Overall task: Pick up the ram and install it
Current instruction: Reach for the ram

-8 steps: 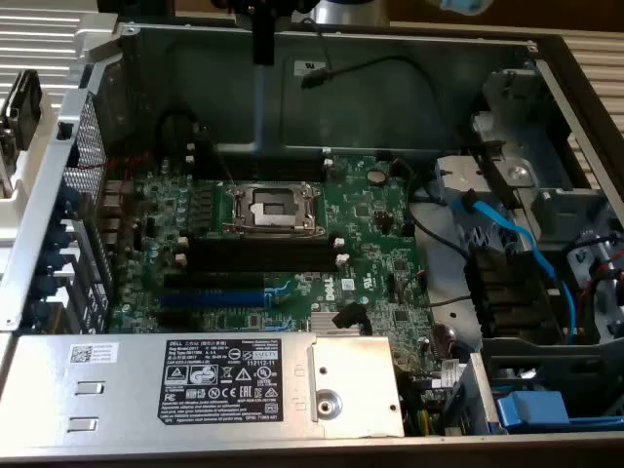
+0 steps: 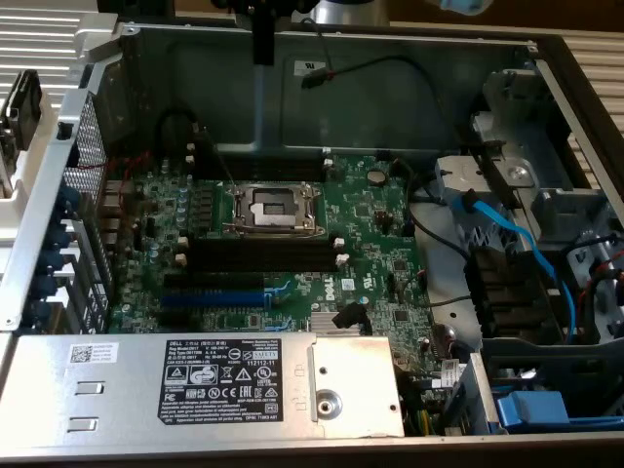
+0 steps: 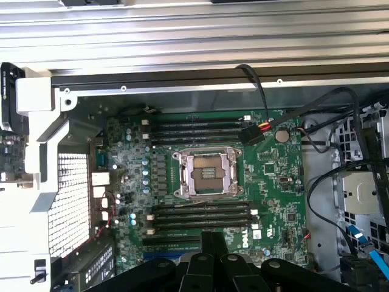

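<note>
The motherboard was deep green, speckled with small silver and black parts. Its memory slots were black with white end clips, and the expansion slots were blue. The power supply was plain grey metal, and its label was black with white print. One cable was light blue. The rear grille showed a fine grid of holes. My gripper was matte black.

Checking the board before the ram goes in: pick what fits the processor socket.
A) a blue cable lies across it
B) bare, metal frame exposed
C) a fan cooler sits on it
B: the processor socket shows its bare metal frame between the black memory slots, nothing sitting on or lying across it.
</note>
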`<state>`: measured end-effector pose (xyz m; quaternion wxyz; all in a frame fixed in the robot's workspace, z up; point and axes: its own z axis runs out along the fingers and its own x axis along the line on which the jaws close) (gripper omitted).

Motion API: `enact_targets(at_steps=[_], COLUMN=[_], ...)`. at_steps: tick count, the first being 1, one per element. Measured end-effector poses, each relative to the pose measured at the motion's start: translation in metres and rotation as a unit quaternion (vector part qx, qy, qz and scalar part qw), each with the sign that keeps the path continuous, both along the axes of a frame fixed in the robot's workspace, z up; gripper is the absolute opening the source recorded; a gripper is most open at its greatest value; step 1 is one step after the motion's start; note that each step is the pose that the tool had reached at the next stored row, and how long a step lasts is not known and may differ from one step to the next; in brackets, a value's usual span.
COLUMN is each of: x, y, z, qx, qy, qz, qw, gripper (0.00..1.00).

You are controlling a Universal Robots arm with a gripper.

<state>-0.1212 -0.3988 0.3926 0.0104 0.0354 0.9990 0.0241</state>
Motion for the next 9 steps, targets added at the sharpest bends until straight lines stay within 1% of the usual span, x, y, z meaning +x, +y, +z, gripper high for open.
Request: enact_targets(at_steps=[5,7,9], x=[-0.0002,-0.0019,-0.0043], y=[0.0001,0.0018,0.0047], z=[0.0000,0.0001,0.0000], qx=[0.0000,-0.0003,-0.0011], qy=[0.0000,0.0001,0.0000], qz=[0.000,0.000,0.000], qw=[1.0000,1.0000,1.0000], gripper=[0.10,0.10,0.10])
